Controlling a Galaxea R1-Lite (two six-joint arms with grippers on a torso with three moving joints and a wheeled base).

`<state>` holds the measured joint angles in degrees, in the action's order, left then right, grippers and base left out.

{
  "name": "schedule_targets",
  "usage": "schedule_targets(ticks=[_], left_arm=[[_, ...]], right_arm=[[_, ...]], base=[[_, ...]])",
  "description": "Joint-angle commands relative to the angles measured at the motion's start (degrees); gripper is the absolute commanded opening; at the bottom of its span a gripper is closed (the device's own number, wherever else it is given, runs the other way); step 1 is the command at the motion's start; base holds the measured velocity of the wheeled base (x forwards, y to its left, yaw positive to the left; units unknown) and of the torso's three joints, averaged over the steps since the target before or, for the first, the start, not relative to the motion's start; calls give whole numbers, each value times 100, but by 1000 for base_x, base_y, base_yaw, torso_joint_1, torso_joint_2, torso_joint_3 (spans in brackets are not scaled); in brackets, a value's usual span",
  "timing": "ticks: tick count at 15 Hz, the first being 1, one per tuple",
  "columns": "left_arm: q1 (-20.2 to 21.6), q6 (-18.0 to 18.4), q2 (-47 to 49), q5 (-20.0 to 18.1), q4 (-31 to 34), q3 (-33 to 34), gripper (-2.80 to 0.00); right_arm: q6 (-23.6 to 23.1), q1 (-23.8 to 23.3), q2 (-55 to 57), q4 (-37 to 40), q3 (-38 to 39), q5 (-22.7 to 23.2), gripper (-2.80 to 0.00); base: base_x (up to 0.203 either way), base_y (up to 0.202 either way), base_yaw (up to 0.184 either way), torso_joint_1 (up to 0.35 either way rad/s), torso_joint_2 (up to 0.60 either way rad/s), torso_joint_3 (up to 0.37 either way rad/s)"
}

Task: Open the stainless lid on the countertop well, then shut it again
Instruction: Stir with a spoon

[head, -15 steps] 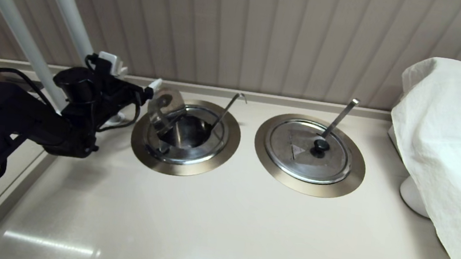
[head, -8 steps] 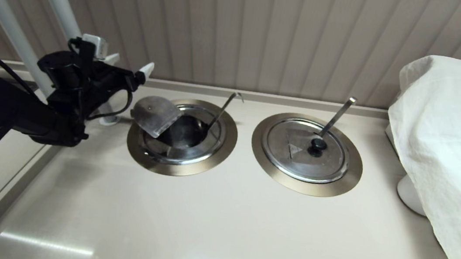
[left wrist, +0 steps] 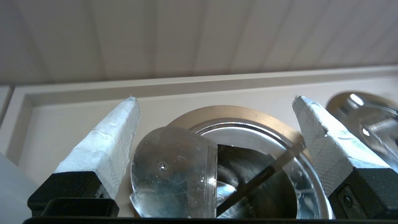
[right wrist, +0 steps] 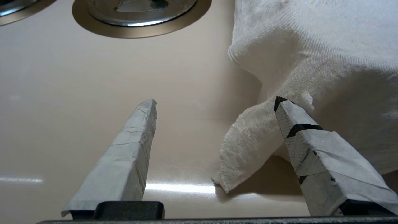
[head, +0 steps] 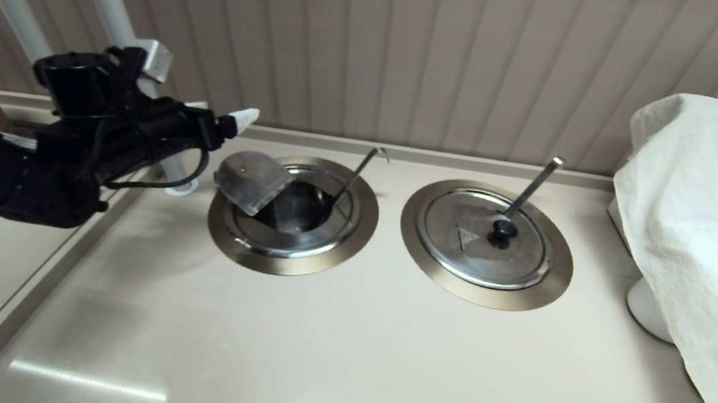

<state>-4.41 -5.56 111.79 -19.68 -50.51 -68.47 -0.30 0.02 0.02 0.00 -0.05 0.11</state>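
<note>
Stainless lid (head: 250, 181): shiny steel, half-round with one straight edge. It stands tilted up over the left part of the countertop well (head: 286, 262). The left wrist view shows its scuffed, mirror-like face (left wrist: 171, 180) with a small rivet at its centre.
Left gripper (head: 222, 113): black arm with white-taped, wedge-shaped fingers (left wrist: 102, 146). It hovers just left of the well and above the lid. The fingers are spread wide on either side of the lid and touch nothing.
Well ring: a wide, flat, round flange of brushed bronze-toned steel (left wrist: 236, 112), set flush in the countertop (head: 341, 350), with a polished steel inner rim.
Well contents: the uncovered part is dark and glossy inside. A thin wire handle (head: 355, 174) with a hooked end leans out toward the back of the well. What else it holds cannot be told.
Twin lid (head: 462, 255): to the right of the well, lying flat and closed in its own bronze ring (head: 481, 292). It is round steel with a dull-grey wedge patch and a black knob (head: 503, 229). A flat bar handle (head: 535, 182) rises from near the knob.
Countertop: smooth, glossy beige, backed by a ribbed panel wall (head: 418, 51).
White cloth (head: 704, 237): coarse woven fabric, draped in folds over something far to the right of the well.
Right gripper (right wrist: 215, 101): taped fingers held wide apart, low over the countertop. One finger sits against a hanging corner of the cloth (right wrist: 311, 46), and nothing is held.
</note>
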Motion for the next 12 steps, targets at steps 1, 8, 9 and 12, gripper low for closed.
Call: schedule_targets(ticks=[1,8,9,12], left_arm=[[-210,255,-48,-294,-113,255,0],[-1369,784,493,521,-170,466,0],[-1452,793,646,655,-170,383,0],[-1498,863,991,791,-430,-117,0]], right_arm=[[-5,-2,-2,0,5,7,0],[-5,-2,-2,0,5,7,0],[-5,-2,-2,0,5,7,0],[-5,-2,-2,0,5,7,0]], base=[[0,0,0,0,0,0],[0,0,0,0,0,0],[0,0,0,0,0,0],[0,0,0,0,0,0]])
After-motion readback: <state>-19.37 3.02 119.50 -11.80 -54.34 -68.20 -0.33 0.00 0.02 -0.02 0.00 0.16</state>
